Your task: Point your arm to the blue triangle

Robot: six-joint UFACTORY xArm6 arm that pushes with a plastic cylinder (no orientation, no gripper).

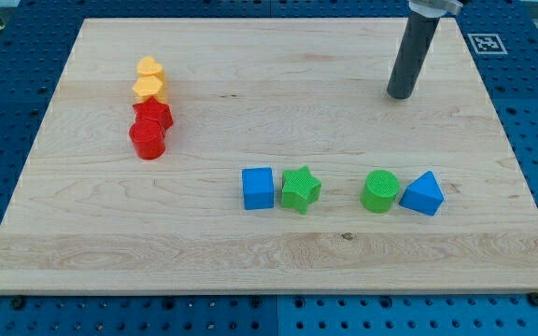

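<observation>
The blue triangle (423,194) lies on the wooden board (269,252) at the view's lower right, touching or nearly touching a green cylinder (380,191) on its left. My tip (400,95) rests on the board near the view's top right, well above the blue triangle and slightly to its left, apart from every block.
A green star (301,189) and a blue cube (258,188) sit left of the green cylinder in a row. At the view's left, a yellow block (148,68), a yellow hexagon (148,89), a red block (153,115) and a red cylinder (147,139) form a column.
</observation>
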